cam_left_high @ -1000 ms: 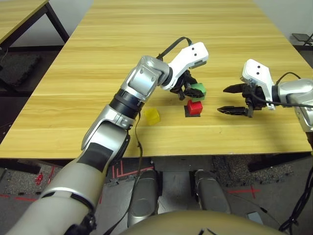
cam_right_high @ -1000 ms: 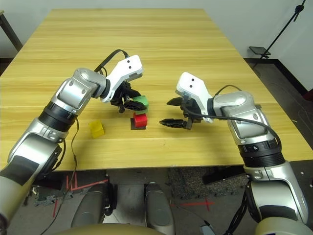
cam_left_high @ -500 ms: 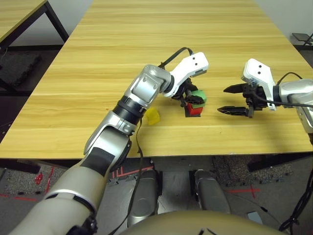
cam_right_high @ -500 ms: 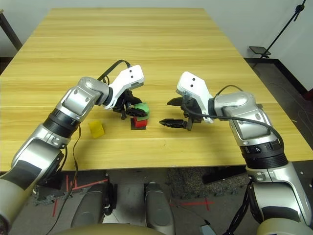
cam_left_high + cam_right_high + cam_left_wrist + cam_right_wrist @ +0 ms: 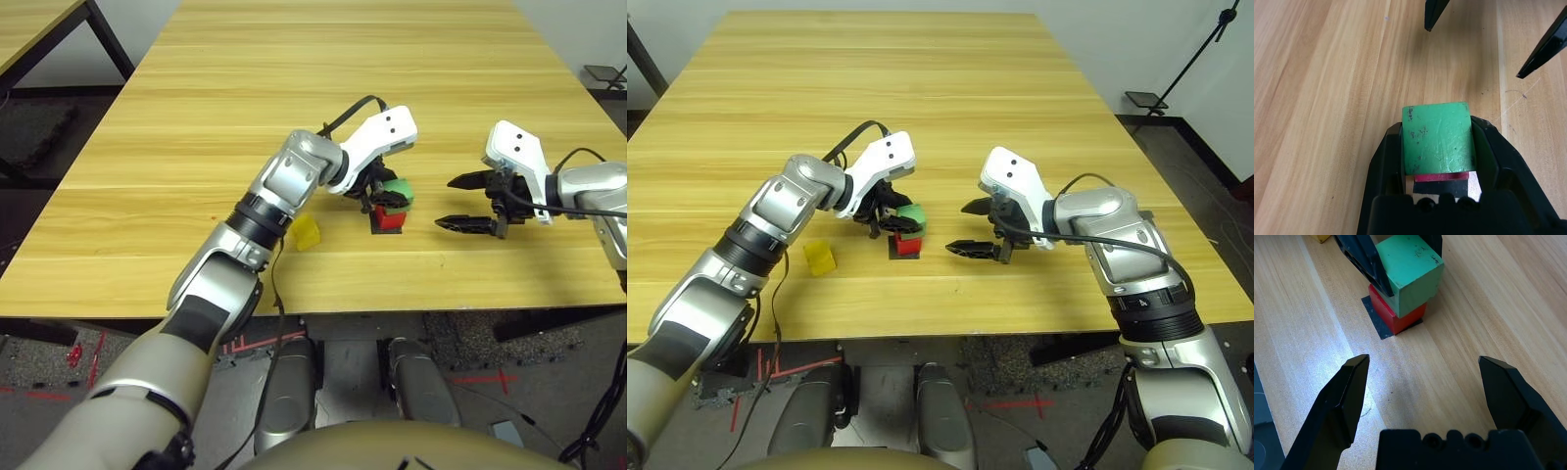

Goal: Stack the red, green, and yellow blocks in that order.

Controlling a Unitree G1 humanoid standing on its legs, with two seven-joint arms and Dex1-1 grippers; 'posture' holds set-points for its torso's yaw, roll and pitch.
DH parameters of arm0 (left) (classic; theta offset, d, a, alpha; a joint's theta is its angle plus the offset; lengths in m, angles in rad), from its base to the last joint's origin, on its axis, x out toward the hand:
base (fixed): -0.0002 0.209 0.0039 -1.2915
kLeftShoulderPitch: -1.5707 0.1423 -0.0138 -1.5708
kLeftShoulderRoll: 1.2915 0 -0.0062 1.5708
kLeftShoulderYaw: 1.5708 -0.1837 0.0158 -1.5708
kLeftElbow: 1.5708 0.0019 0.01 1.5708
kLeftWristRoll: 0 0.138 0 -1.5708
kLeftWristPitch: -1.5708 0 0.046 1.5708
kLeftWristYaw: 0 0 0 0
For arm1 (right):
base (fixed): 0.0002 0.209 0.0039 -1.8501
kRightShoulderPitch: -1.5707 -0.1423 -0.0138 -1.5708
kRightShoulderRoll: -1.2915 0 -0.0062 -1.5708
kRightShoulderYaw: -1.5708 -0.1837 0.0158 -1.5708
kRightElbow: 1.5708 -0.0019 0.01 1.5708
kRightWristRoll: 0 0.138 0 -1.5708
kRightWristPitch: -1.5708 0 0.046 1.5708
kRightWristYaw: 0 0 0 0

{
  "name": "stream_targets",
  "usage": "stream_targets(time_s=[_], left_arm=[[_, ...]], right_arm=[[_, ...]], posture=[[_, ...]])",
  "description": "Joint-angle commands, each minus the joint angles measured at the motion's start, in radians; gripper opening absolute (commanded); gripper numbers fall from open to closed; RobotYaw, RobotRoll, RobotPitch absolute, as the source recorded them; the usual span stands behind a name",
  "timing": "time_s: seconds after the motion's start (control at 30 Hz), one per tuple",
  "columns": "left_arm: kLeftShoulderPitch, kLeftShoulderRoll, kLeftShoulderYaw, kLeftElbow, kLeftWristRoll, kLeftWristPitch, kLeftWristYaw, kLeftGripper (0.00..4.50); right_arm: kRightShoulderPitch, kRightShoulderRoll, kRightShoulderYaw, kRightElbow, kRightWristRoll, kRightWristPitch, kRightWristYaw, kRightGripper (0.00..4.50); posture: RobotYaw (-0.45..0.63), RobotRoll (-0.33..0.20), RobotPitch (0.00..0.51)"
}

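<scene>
Our left end effector grips the green block resting on the red block on the counter, so we should square its edges before releasing; yellow block waits nearby, right end effector open.

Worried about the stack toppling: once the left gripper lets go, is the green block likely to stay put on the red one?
Probably. The green block has flat faces and sits on the red block, though it looks slightly offset, so it might shift. Its matte, scuffed surface suggests it won't slide easily.
</scene>
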Motion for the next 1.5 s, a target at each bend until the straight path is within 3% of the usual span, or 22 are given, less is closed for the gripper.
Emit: stream_targets(time_s=[0.03,0.2,0.43,0.47,0.57,0.7,0.83,0.93,1.2,1.37,1.47,1.5], left_arm=[[0.024,0.013,-0.029,-0.013,0.007,0.014,-0.009,2.03],[0.031,0.026,-0.037,-0.034,0.007,0.024,-0.018,2.03],[0.038,0.047,-0.050,-0.079,0.006,0.020,-0.030,4.42],[0.036,0.058,-0.046,-0.108,0.004,0.037,-0.028,4.47],[0.038,0.101,-0.021,-0.228,-0.017,0.136,-0.021,4.47],[0.069,0.216,0.001,-0.433,-0.045,0.310,-0.017,4.47],[0.165,0.437,0.001,-0.640,-0.070,0.455,-0.023,4.47],[0.240,0.509,0.018,-0.679,-0.087,0.476,0.014,4.47],[0.354,0.538,0.000,-0.604,-0.088,0.404,0.088,4.47],[0.385,0.482,-0.002,-0.538,-0.080,0.315,0.136,4.47],[0.386,0.430,0.018,-0.552,-0.098,0.311,0.165,3.92],[0.380,0.429,0.015,-0.569,-0.106,0.325,0.158,3.53]], right_arm=[[-0.003,0.005,0.002,0.007,0.014,-0.005,-0.003,4.50],[-0.010,0.015,0.007,0.022,0.009,-0.015,-0.003,4.50],[-0.020,0.021,0.008,0.050,0.002,-0.033,-0.002,4.50],[-0.020,0.021,0.008,0.053,0.002,-0.036,-0.001,4.50],[-0.021,0.017,0.006,0.067,0.001,-0.046,0.001,4.50],[-0.021,0.010,0.002,0.075,0.001,-0.053,0.004,4.50],[-0.026,0.010,0.004,0.090,0.000,-0.062,0.008,4.50],[-0.037,0.014,0.012,0.102,-0.001,-0.068,0.014,4.50],[-0.081,0.033,0.033,0.144,-0.011,-0.086,0.030,4.50],[-0.085,0.033,0.037,0.144,-0.010,-0.082,0.032,4.50],[-0.076,0.027,0.034,0.131,-0.004,-0.072,0.028,4.50],[-0.073,0.025,0.032,0.128,-0.002,-0.070,0.027,4.50]], posture=[[0.04,-0.048,0.125],[0.05,-0.046,0.123],[0.07,-0.050,0.107],[0.07,-0.050,0.107],[0.08,-0.049,0.098],[0.09,-0.049,0.095],[0.12,-0.053,0.085],[0.13,-0.058,0.082],[0.16,-0.072,0.090],[0.15,-0.078,0.097],[0.14,-0.079,0.098],[0.14,-0.079,0.098]])
